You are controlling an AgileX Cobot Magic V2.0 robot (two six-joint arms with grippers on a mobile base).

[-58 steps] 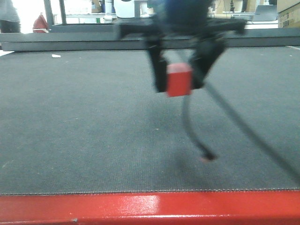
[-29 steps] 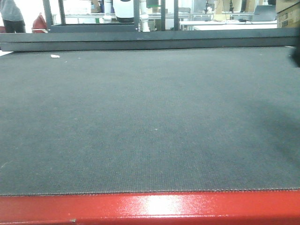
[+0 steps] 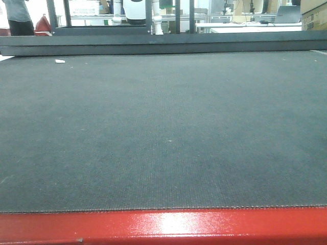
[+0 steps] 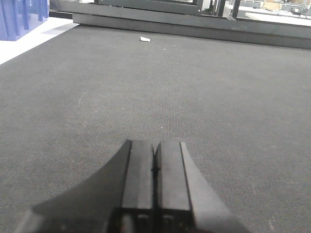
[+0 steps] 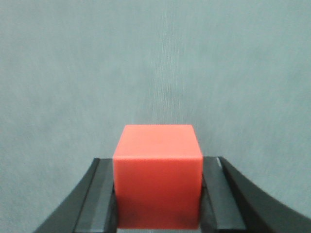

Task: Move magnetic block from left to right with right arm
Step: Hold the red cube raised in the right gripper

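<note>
Left tool [image 4: 155, 194]: two black fingers [image 4: 138, 184] pressed flat together, nothing between them. Base cut off by the lower frame edge. Low over the dark mat [image 4: 204, 97]. One white scrap [image 4: 145, 39] lies far ahead, near the mat's back edge. The front view shows that scrap too.

Front view: bare mat and the desk's red front edge [image 3: 163, 227]. Neither tool and no block show there; they appear only in the wrist views.

Right tool [image 5: 158, 204]: clamped on the block [image 5: 158, 160], its two fingers against opposite side faces. One block counted, a red cube with top and near face visible, bottom edge just inside the frame. Mat behind it is pale and blurred. The block hangs above the mat; cannot tell where over the desk it is.
</note>
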